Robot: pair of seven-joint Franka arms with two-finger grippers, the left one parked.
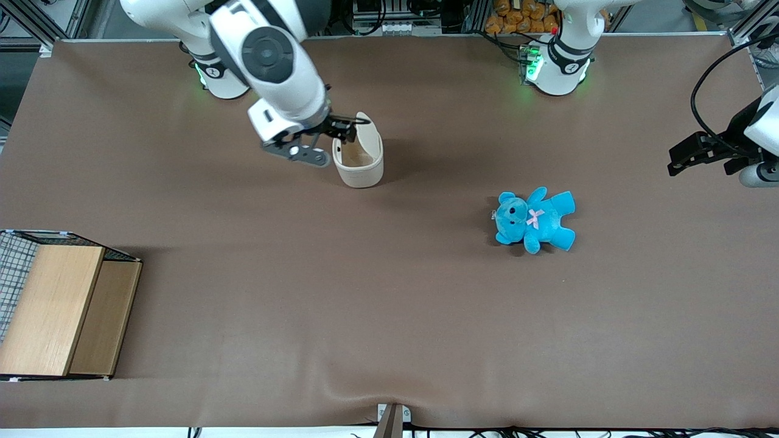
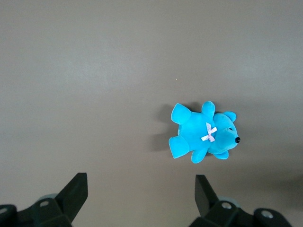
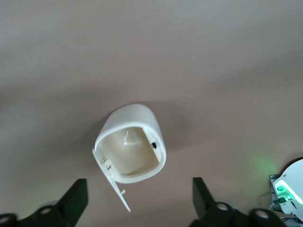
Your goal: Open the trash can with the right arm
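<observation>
Cream-white trash can [image 1: 359,159] mid-table, toward working arm's end, lid [image 3: 112,183] swung upright, tan interior exposed. Gripper [image 1: 344,128] well above raised lid, fingers spread, grasping nothing. Opening apparently complete; next, presumably withdrawal without nudging lid.

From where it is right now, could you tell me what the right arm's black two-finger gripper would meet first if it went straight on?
Probably the small cream-white plastic trash can: the open gripper points at its open mouth and raised lid, though depth is unclear.
</observation>
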